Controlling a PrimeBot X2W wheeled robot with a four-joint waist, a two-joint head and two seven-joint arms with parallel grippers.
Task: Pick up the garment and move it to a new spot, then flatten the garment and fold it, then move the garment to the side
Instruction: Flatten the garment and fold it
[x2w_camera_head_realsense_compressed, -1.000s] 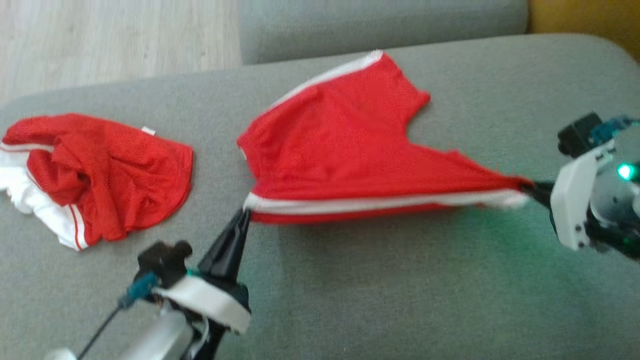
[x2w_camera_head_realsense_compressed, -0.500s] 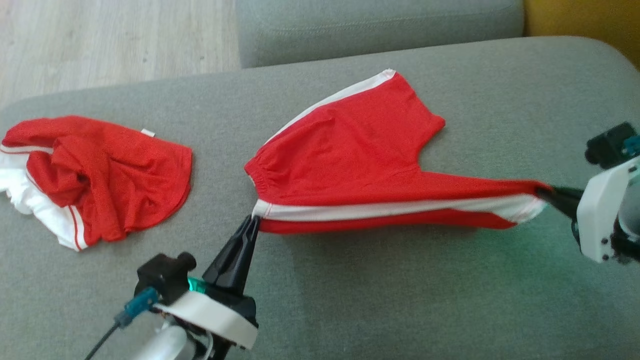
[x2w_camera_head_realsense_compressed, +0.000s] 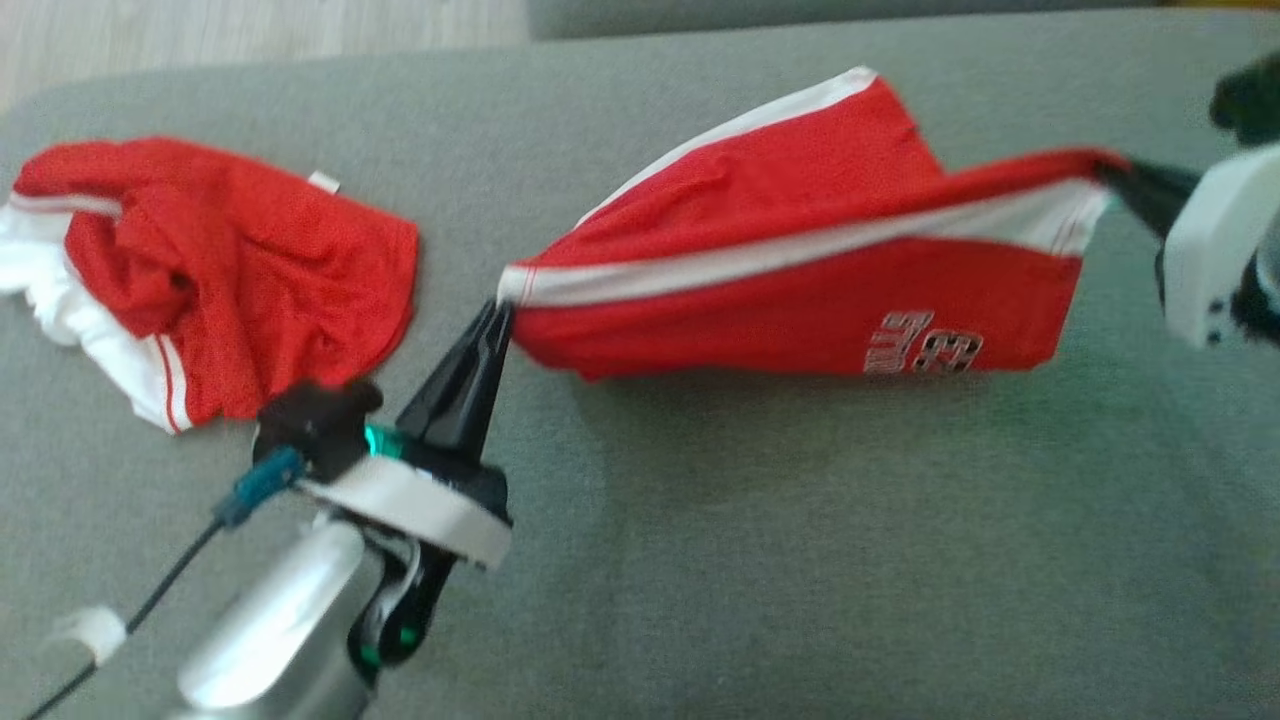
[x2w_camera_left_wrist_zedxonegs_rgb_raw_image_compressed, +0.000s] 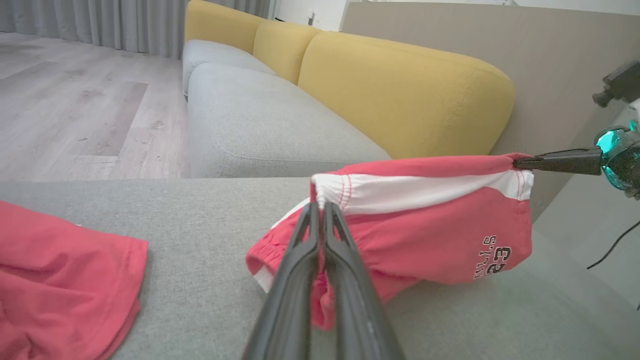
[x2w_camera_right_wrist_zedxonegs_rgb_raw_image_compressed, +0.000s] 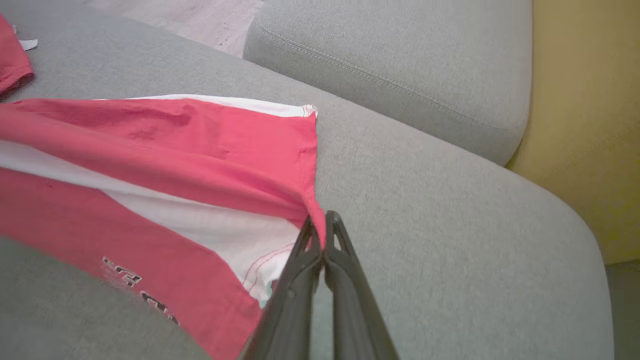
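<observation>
**Item 1. Red shorts**, the task's garment. We find them strung between the two claws and lifted along the top edge. The front panel hangs down toward the grey sofa cushion, and we cannot tell whether its lower edge touches. The other leg trails on the cushion beyond the span. We judge that this two-corner hold is meant to draw the cloth taut, so it can be laid down flat for folding.

**Item 2. Left claw**. It is closed and pinches the waistband end, where the white side stripe begins. The shorts run from its tips toward the other claw.

**Item 3. Right claw**. It is closed on the leg-hem corner, and the stripe ends right at its tips.

**Item 4. Printed mark**. It sits on the hanging panel, nearer the right claw than the left. The numeral appears to read 23. Beside it is a line of small letters that we cannot make out.

**Item 5. Second red garment**. It lies crumpled on the cushion, well apart on the outer side of the left claw, and neither claw holds it. There is a small white tag at its edge with no legible writing.
</observation>
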